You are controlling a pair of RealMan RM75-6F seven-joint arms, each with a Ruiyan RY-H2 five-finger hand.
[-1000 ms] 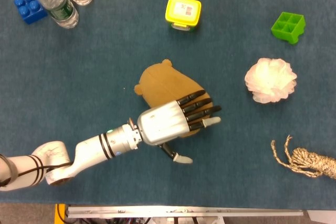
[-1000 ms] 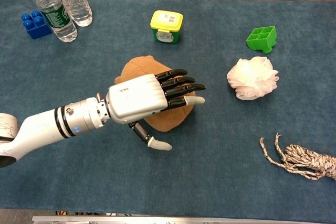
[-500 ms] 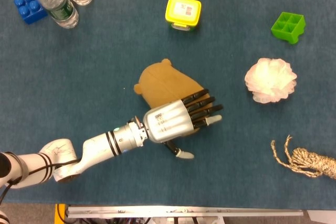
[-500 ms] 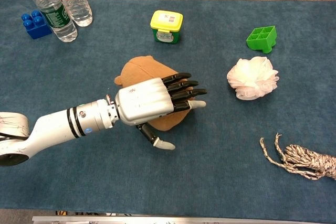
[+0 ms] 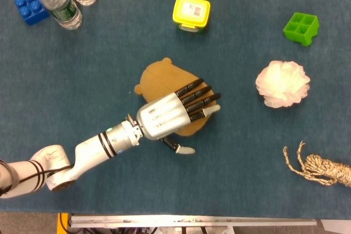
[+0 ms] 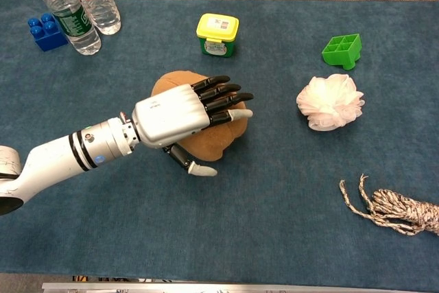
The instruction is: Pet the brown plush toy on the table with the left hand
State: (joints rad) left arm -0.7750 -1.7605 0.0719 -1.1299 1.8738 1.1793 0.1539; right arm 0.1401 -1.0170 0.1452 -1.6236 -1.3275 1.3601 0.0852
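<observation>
Left hand (image 5: pixel 164 116): black fingers (image 5: pixel 193 94) extended and held close together, palm down, laid flat across the brown plush toy (image 5: pixel 159 80); thumb splayed out to the near side, its pale tip over the cloth just off the toy's edge. Nothing is grasped, the fingers are released and stretched out. In the chest view the same hand (image 6: pixel 175 118) covers the middle of the toy (image 6: pixel 171 81), with the fingertips (image 6: pixel 230 97) reaching past its far-right edge. Contact looks likely but the exact touch of palm to plush cannot be confirmed from either view.

The toy sits near the middle of the blue tablecloth (image 5: pixel 109 53), lying flat, a small ear showing at its left edge. The silver-white forearm (image 5: pixel 93 149) runs from the hand down to the lower left of the head view.

Right hand: not visible in either view.

Other items, all well apart from the toy: yellow-lidded container (image 5: pixel 191 12) beyond it; two water bottles (image 5: pixel 57 1) and a blue building block (image 5: pixel 30 7) at far left; green tray block (image 5: pixel 300 28) at far right; white fluffy ball (image 5: pixel 282 83) to the right; coiled rope (image 5: pixel 323 167) at near right.
</observation>
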